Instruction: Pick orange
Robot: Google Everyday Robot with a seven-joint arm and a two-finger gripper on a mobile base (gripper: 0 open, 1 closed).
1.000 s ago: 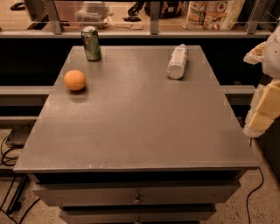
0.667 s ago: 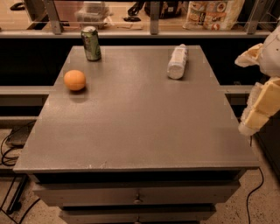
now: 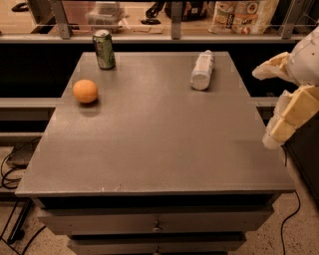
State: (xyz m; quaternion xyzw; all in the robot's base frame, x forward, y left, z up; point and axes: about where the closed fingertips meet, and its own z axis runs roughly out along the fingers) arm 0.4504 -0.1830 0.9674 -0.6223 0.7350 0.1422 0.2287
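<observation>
The orange is a small round fruit resting on the left side of the grey table, a little in front of the green can. My gripper is at the right edge of the view, beside the table's right edge and far from the orange. Its two pale fingers stand apart, open, with nothing between them.
A white plastic bottle lies on its side at the table's back right. Behind the table runs a railing with a counter holding bags and containers. Drawers sit under the tabletop, and cables lie on the floor at the left.
My gripper has shifted slightly left and up at the right edge of the view. The orange, can and bottle have not moved.
</observation>
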